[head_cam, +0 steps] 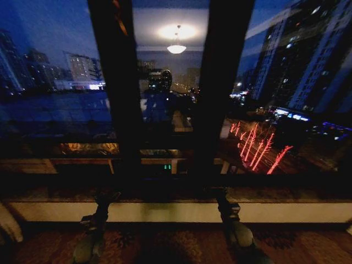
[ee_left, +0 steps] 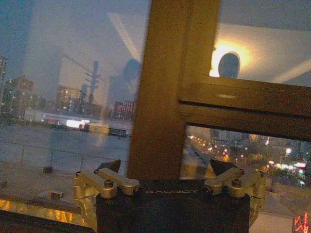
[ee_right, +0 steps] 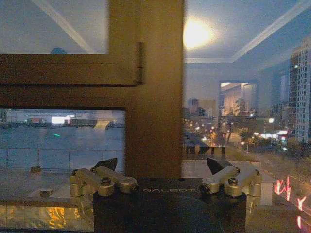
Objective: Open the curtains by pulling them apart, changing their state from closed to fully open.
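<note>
The window glass (head_cam: 55,82) stands bare in front of me, with a night city beyond it. A pale fold (head_cam: 6,223) at the lower left edge of the head view looks like a curtain's hem. The rest of the curtains is out of view. My left gripper (head_cam: 104,199) and right gripper (head_cam: 221,193) are both held low, pointing level ahead at the window. In the left wrist view the left gripper (ee_left: 165,166) is open with nothing between its fingers. The right gripper (ee_right: 161,163) is likewise open and empty, facing a brown window post.
Two dark vertical window posts (head_cam: 118,88) divide the glass. A white sill ledge (head_cam: 176,212) runs across below it, above a patterned carpet (head_cam: 165,245). The ceiling lamp (head_cam: 176,48) reflects in the middle pane.
</note>
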### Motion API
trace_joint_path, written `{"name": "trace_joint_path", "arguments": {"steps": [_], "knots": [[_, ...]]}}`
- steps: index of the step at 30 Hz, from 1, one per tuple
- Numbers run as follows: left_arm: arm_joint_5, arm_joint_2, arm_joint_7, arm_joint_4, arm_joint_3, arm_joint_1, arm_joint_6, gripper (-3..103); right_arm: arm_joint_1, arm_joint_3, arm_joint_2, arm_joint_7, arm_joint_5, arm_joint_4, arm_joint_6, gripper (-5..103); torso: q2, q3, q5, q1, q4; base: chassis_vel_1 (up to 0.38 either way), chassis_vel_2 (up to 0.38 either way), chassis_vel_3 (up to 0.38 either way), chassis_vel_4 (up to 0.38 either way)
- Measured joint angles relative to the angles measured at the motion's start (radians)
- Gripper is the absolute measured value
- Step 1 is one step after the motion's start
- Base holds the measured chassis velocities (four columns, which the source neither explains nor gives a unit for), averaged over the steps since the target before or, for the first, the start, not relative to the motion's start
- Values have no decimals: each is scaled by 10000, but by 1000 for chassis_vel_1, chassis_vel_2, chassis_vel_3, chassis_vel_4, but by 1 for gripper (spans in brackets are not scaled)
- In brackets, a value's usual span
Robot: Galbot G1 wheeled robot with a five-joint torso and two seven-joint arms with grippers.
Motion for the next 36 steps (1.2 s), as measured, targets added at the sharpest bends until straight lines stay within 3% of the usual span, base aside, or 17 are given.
{"name": "trace_joint_path", "arguments": {"steps": [6, 12, 21, 36], "knots": [[-1, -2, 1, -1, 3, 0, 0, 100, -1, 5, -4, 3, 0, -1, 0, 100, 0, 0, 9, 0, -4, -181, -216, 243, 194], [0, 1, -2, 1, -3, 0, 0, 100, 0, -2, 2, 1, 0, 0, 0, 100, 0, -1, -9, 0, 4, -17, -17, 23, 19], [-1, 4, -4, 0, -7, -1, 0, 100, 0, -4, 2, 0, 0, 0, 0, 100, 0, 0, 5, 1, 1, 12, -6, -7, 10], [-1, 1, 0, 1, 0, 0, 0, 100, 0, 0, 0, 1, 0, 0, 0, 100, 0, 0, 2, 0, 0, 64, -255, -72, 279]]}}
